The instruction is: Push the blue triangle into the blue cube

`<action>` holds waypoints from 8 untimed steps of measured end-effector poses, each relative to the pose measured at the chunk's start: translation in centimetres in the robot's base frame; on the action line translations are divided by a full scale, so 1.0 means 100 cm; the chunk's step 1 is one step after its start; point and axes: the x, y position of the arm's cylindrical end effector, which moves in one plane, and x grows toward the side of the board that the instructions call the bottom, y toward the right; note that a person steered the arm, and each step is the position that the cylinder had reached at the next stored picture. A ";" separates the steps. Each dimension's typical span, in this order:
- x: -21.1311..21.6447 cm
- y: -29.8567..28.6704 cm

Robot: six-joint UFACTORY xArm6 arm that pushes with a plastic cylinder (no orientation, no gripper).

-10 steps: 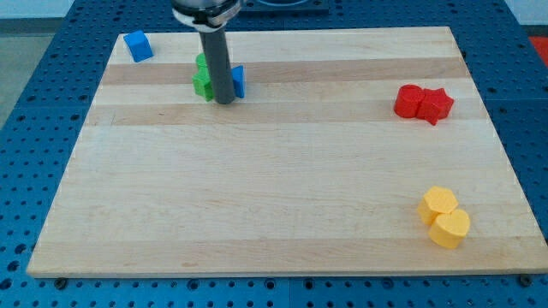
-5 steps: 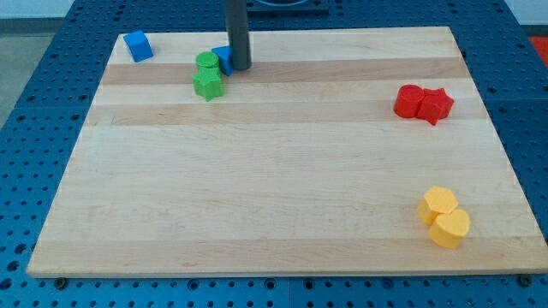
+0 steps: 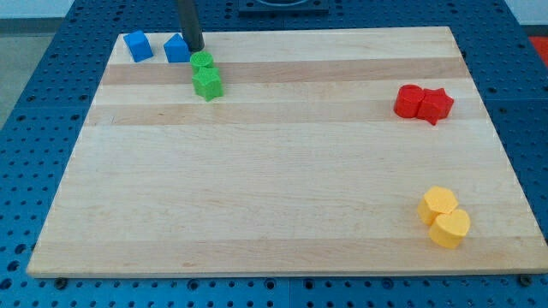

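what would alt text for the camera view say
My tip touches the right side of the blue triangle near the top left of a wooden board, with the blue cube a short gap to its left. Two green blocks sit just below right; red blocks and yellow blocks lie at the right.

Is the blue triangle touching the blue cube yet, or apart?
Apart. A strip of board shows between the blue triangle and the blue cube; my tip sits at the triangle's right edge.
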 end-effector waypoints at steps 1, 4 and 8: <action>0.022 0.000; 0.019 -0.024; 0.011 -0.053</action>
